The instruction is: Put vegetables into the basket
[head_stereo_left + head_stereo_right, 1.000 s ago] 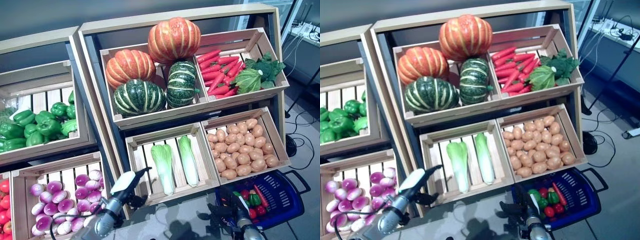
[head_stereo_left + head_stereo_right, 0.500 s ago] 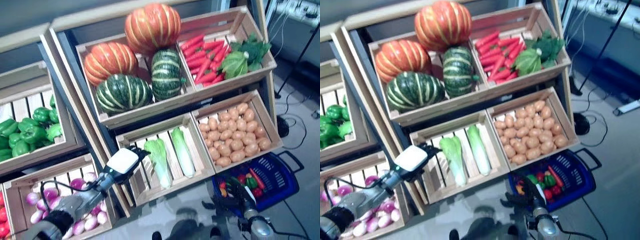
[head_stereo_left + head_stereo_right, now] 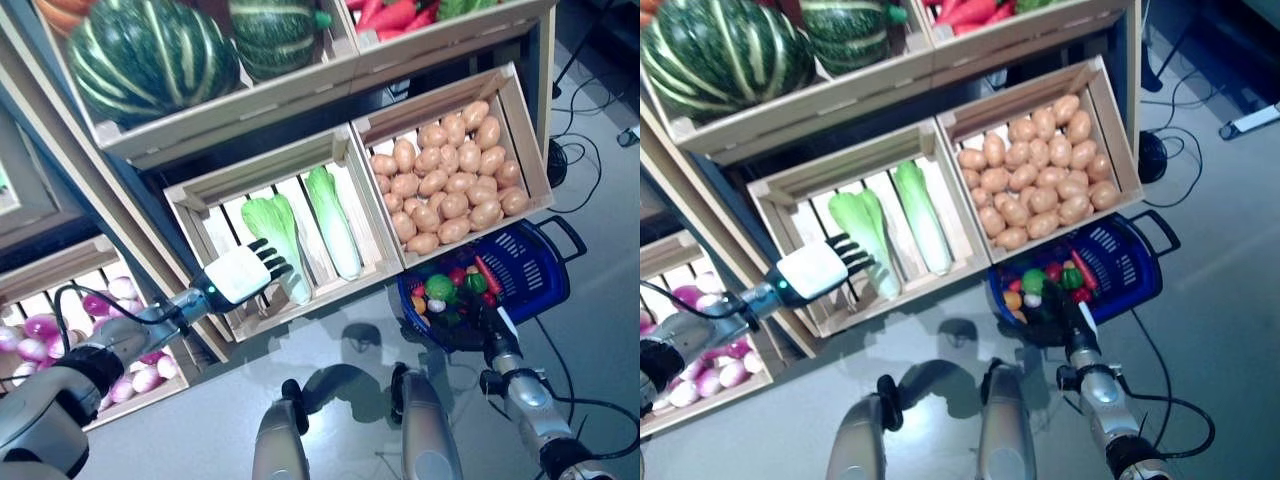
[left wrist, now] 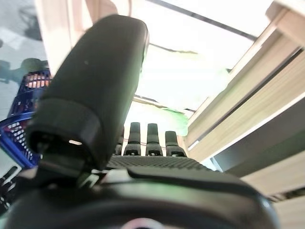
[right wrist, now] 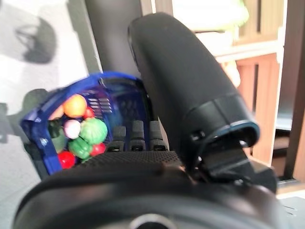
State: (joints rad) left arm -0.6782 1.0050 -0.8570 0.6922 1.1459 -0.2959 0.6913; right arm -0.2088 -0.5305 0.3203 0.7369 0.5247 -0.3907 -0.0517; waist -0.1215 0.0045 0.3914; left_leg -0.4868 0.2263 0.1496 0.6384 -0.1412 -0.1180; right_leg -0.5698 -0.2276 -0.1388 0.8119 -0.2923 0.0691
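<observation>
The left hand [image 3: 240,273] reaches into the crate [image 3: 200,196] of pale green cabbages [image 3: 275,228], its fingers [image 3: 270,262] straight and spread, empty, their tips at the middle of the nearer cabbage; whether they touch it cannot be told. The right hand [image 3: 497,328] sits at the near rim of the blue basket [image 3: 545,272] on the floor, fingers hidden against the dark rim in the eye views. Its wrist view shows them straight, holding nothing, beside the basket's green, red and orange vegetables [image 5: 81,131]. Potatoes [image 3: 445,180] fill the neighbouring crate; the striped green pumpkins [image 3: 150,52] above are cut off at the edge.
</observation>
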